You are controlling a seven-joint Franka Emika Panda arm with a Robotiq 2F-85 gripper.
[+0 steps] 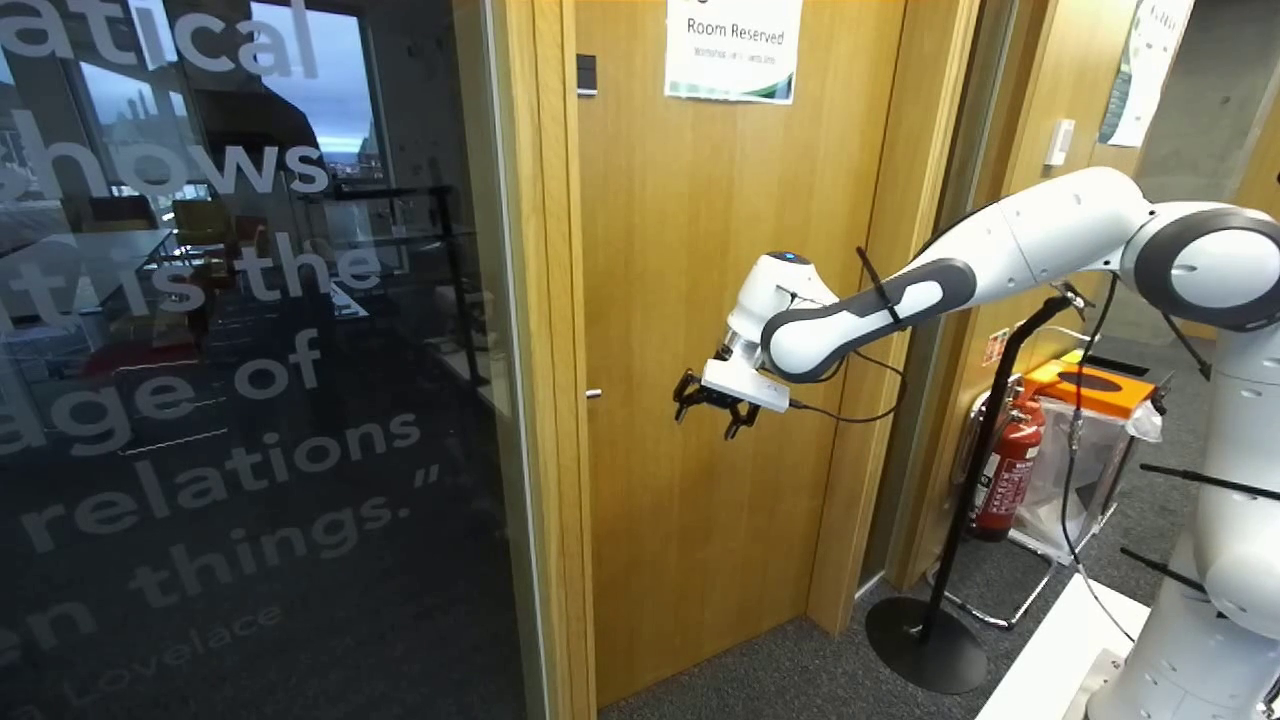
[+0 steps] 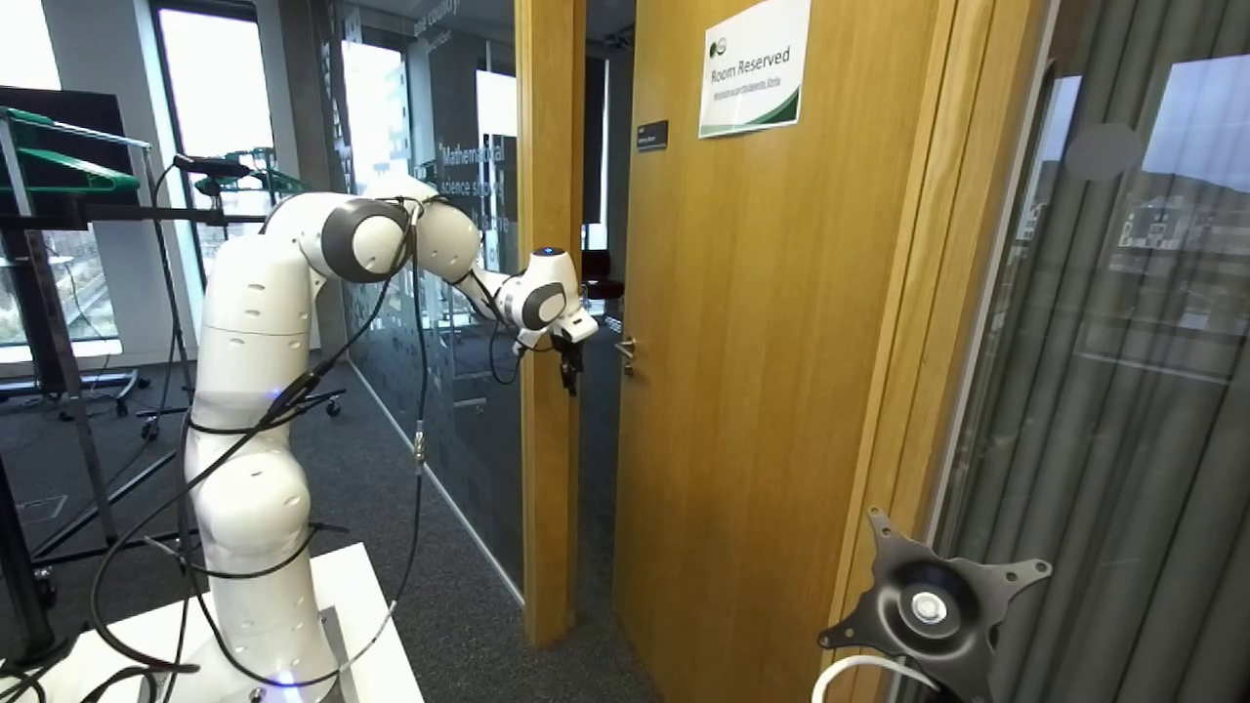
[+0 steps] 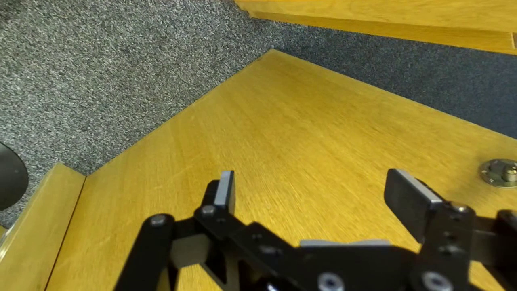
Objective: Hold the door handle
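Observation:
The door handle (image 2: 626, 349) is a small silver lever near the free edge of the wooden door (image 2: 762, 371). Only its end (image 1: 594, 393) shows past the frame in an exterior view. In the wrist view a round metal fitting (image 3: 500, 173) on the door lies at the right edge; the lever itself is out of view there. My gripper (image 1: 706, 424) is in front of the door, to the hinge side of the handle and apart from it. In the wrist view the gripper (image 3: 313, 180) is wide open, with only door surface between its fingers. The fingers point downward.
The door stands ajar, with a gap beside the wooden frame post (image 2: 552, 439). A glass wall (image 1: 300, 560) adjoins the frame. A black stand with a round base (image 1: 926, 645), a red fire extinguisher (image 1: 1008, 470) and an orange-lidded bin (image 1: 1090, 385) stand near the hinge side.

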